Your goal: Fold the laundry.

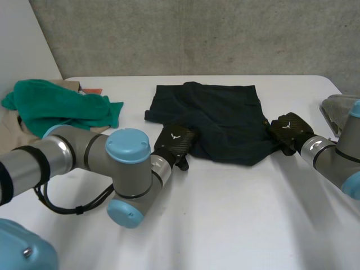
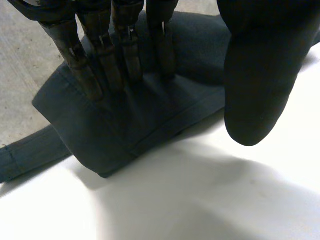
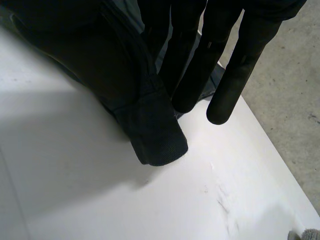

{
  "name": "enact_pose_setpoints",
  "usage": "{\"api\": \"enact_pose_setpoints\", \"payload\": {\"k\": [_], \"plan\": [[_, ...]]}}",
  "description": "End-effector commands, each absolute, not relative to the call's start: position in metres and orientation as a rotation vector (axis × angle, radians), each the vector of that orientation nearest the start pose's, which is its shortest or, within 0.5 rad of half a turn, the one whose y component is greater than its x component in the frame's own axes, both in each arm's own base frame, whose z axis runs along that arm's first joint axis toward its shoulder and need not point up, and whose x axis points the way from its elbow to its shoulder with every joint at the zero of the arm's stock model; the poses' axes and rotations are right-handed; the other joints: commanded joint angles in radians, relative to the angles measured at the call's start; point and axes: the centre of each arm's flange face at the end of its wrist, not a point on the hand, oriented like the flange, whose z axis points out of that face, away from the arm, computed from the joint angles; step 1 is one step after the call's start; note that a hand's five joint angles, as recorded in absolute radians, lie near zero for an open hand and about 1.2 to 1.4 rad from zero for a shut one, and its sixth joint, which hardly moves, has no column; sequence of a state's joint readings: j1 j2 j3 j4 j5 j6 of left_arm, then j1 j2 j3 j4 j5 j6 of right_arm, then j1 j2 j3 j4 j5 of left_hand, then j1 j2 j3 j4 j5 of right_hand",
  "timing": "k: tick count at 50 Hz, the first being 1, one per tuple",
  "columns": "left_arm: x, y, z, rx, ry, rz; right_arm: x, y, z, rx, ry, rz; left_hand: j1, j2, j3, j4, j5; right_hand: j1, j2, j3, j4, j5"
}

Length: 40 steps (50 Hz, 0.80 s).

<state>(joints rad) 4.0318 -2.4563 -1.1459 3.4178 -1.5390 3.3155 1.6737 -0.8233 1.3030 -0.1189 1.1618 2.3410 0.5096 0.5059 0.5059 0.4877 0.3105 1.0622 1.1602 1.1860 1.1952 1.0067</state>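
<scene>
- Laundry in hand: a dark garment (image 1: 216,121) lies spread on the white table (image 1: 225,225), a little rumpled and not yet folded, with one hem toward the robot.
- The left hand (image 1: 175,140) is at the garment's near left corner. In its wrist view the fingers (image 2: 125,55) are straight and pressed onto the cloth just inside the hem. The thumb (image 2: 255,85) hangs off the garment's edge over bare table, so nothing is pinched.
- The right hand (image 1: 289,130) is at the garment's near right corner. In its wrist view a hemmed corner (image 3: 155,140) of the garment lies rolled up right against the hand, but I cannot tell whether the hand has hold of it.
- A green cloth (image 1: 56,104) is heaped well to the left of the garment, and a grey heap (image 1: 336,109) sits well to its right; neither hand is on them.
- Step, as I judge it: taking hold of the two near corners for a first fold.
- The next move calls for the left thumb to get under the hem and close against the fingers. Both corners should then rise together and travel evenly toward the garment's far edge — otherwise the fold will land skewed.
</scene>
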Motion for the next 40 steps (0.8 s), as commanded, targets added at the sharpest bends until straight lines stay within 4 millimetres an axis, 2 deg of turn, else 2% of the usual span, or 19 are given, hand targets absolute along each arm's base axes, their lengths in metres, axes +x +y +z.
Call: {"api": "enact_pose_setpoints", "payload": {"k": [1,7,14,23,27,31,36,40], "plan": [[-0.404,-0.287,0.099,1.204,2.357,-2.218,0.208,-0.38,0.124,-1.461,2.169,-1.853,0.109,0.113,0.113,0.131,0.133,0.334,0.236,0.21,0.201,0.215],[-0.411,-0.298,0.092,1.216,2.254,-2.279,0.208,-0.375,0.124,-1.46,2.176,-1.838,0.185,0.189,0.189,0.207,0.21,0.334,0.236,0.21,0.201,0.215],[-0.41,-0.318,0.101,1.141,2.112,-2.418,0.208,-0.367,0.122,-1.462,2.184,-1.807,0.241,0.245,0.245,0.263,0.266,0.334,0.236,0.21,0.201,0.215],[-0.413,-0.325,0.103,1.121,2.068,-2.466,0.215,-0.359,0.124,-1.477,2.16,-1.8,0.347,0.351,0.351,0.369,0.371,0.334,0.236,0.21,0.201,0.215],[-0.415,-0.327,0.105,1.119,2.056,-2.478,0.217,-0.358,0.125,-1.48,2.158,-1.797,0.312,0.315,0.315,0.334,0.336,0.334,0.236,0.21,0.201,0.215],[-0.415,-0.329,0.104,1.121,2.056,-2.472,0.218,-0.356,0.124,-1.484,2.156,-1.791,0.165,0.169,0.169,0.187,0.19,0.334,0.236,0.21,0.201,0.215],[-0.415,-0.326,0.099,1.206,2.023,-2.409,0.218,-0.354,0.132,-1.482,2.148,-1.81,-0.02,-0.016,-0.016,0.002,0.005,0.334,0.236,0.21,0.201,0.215],[-0.417,-0.323,0.095,1.3,1.982,-2.382,0.218,-0.353,0.139,-1.48,2.138,-1.833,-0.02,-0.016,-0.016,0.002,0.004,0.334,0.236,0.21,0.201,0.215]]}}
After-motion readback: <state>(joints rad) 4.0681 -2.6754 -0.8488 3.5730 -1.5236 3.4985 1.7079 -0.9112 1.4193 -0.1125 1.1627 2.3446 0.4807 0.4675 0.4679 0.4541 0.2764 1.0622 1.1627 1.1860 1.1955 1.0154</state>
